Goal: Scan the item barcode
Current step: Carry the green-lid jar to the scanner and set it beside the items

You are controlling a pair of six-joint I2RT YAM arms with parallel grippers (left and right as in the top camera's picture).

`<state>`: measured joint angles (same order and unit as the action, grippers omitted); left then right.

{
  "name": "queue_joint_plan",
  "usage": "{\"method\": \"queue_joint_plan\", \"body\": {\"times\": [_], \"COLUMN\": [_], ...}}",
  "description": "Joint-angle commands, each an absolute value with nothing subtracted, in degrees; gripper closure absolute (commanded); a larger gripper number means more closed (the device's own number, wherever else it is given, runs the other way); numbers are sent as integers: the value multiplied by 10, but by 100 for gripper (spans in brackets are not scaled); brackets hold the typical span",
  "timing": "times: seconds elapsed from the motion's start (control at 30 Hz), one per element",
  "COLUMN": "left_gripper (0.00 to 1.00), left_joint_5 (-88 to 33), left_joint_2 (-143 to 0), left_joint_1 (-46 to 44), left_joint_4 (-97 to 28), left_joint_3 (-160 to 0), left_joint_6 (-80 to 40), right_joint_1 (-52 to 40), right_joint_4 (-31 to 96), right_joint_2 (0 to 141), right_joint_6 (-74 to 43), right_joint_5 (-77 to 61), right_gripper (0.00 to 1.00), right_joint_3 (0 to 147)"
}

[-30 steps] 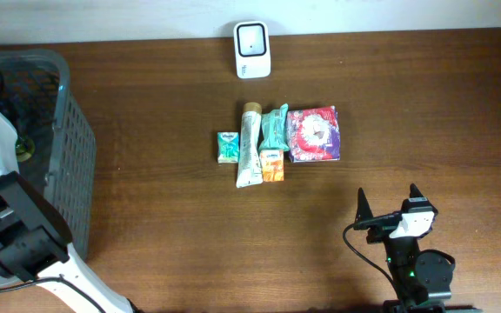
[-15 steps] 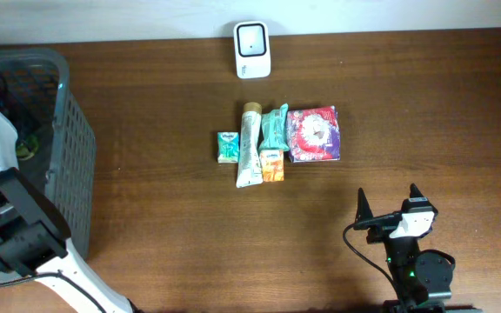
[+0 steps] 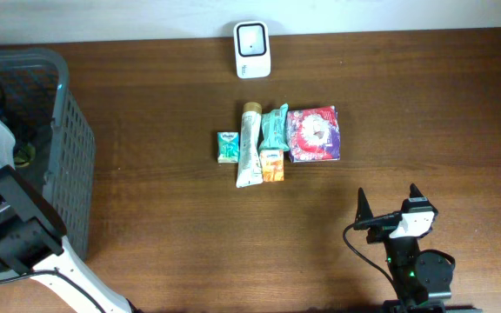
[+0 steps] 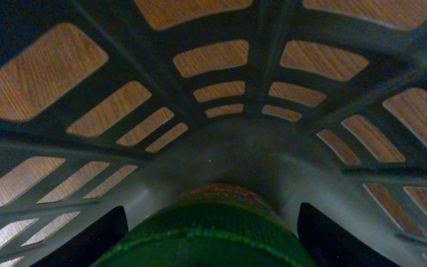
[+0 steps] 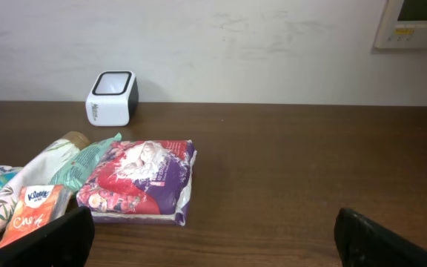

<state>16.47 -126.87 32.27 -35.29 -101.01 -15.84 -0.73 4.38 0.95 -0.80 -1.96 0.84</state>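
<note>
Evidently at the pick-up step, the left claw (image 4: 210, 241) straddles a green container (image 4: 210, 215) on the basket (image 4: 221, 152) floor, grip not yet certain, while the right claw (image 3: 388, 200) gapes wide and idle; next, lift it toward the scanner (image 3: 252, 37).

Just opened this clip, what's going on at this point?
The left arm reaches down into the grey basket, and the left gripper sits around a green item inside it. Whether it is clamped yet is unclear. The right gripper is open and idle near the front of the table. The white scanner stands at the far edge. A tube and a red pack lie mid-table among other packets, with neither gripper on them.
</note>
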Motion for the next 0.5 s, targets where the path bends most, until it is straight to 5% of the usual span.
{"method": "queue_joint_plan", "body": {"times": [0.0, 0.23, 0.47], "left_gripper": [49, 53, 45], "left_joint_5": [171, 90, -257], "left_joint_2": [-1251, -1048, -768], "left_joint_1": [329, 329, 294], "left_joint_4": [-359, -436, -420], "left_joint_3": [-1016, -1016, -1016], "left_joint_6": [-149, -149, -246], "right_joint_1": [-7, -7, -7], "right_joint_4": [44, 44, 45], "right_joint_2": [7, 7, 7], "right_joint_6": [-4, -4, -4], "right_joint_5": [-19, -19, -19], "right_gripper": [1, 1, 2], "right_joint_3": [3, 3, 3]}}
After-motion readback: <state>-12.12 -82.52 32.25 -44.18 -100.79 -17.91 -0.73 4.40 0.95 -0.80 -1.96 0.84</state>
